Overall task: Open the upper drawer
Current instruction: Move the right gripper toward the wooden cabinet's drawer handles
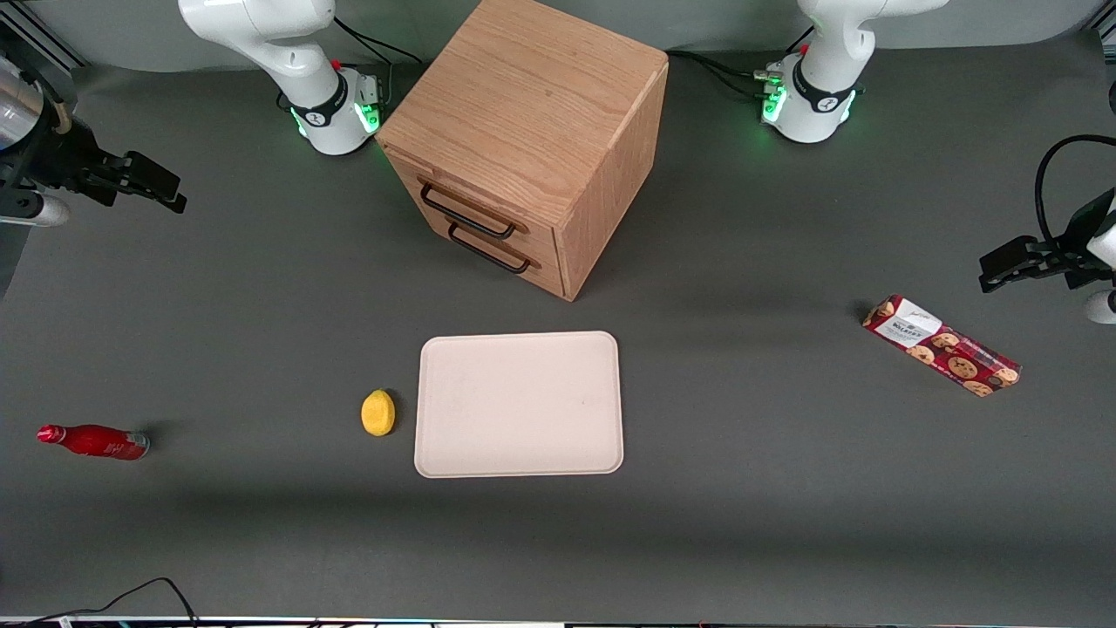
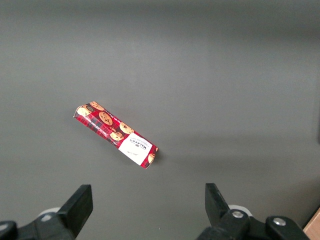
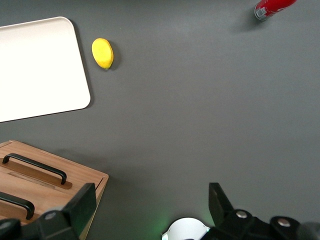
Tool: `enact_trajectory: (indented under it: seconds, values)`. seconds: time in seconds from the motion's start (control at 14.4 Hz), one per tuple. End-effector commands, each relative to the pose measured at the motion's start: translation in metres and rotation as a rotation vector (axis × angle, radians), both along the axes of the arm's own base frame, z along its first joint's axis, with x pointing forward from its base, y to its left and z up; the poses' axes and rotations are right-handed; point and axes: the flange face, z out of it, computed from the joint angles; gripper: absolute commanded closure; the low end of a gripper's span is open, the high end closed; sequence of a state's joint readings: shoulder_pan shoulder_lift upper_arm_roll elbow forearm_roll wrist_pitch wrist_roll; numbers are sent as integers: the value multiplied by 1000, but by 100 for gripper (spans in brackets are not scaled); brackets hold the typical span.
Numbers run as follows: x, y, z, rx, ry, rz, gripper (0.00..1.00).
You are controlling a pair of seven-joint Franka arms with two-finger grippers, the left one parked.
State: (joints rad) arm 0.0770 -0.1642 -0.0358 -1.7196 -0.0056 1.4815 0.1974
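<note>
The wooden cabinet (image 1: 532,113) stands at the table's back middle, with two drawers in its front. The upper drawer (image 1: 488,202) is shut, and its black wire handle (image 1: 466,212) sits just above the lower drawer's handle (image 1: 488,249). My right gripper (image 1: 166,187) is open and empty. It hangs above the table toward the working arm's end, well apart from the cabinet. In the right wrist view the gripper (image 3: 151,205) is open over bare table. The upper handle (image 3: 15,201) and the lower handle (image 3: 35,167) show beside it.
A cream tray (image 1: 519,406) lies nearer the front camera than the cabinet, with a lemon (image 1: 377,412) beside it. A red bottle (image 1: 94,441) lies toward the working arm's end. A cookie box (image 1: 942,345) lies toward the parked arm's end. The working arm's base (image 1: 336,118) stands beside the cabinet.
</note>
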Motion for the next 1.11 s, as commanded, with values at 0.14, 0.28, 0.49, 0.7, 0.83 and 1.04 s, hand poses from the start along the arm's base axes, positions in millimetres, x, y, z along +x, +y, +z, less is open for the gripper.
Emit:
enact_trajectory:
  seconds: [0.14,0.28,0.49,0.7,0.83,1.04]
  values:
    - [8,-25,5,-2,-9,44,0]
    - [8,-19,8,-4,-12,53,0]
    - [6,-20,7,-4,-9,51,0]
    - [14,-22,8,-38,-51,53,0]
    - [19,-27,5,-47,-40,52,0]
    - [12,-21,13,-54,-42,55,0]
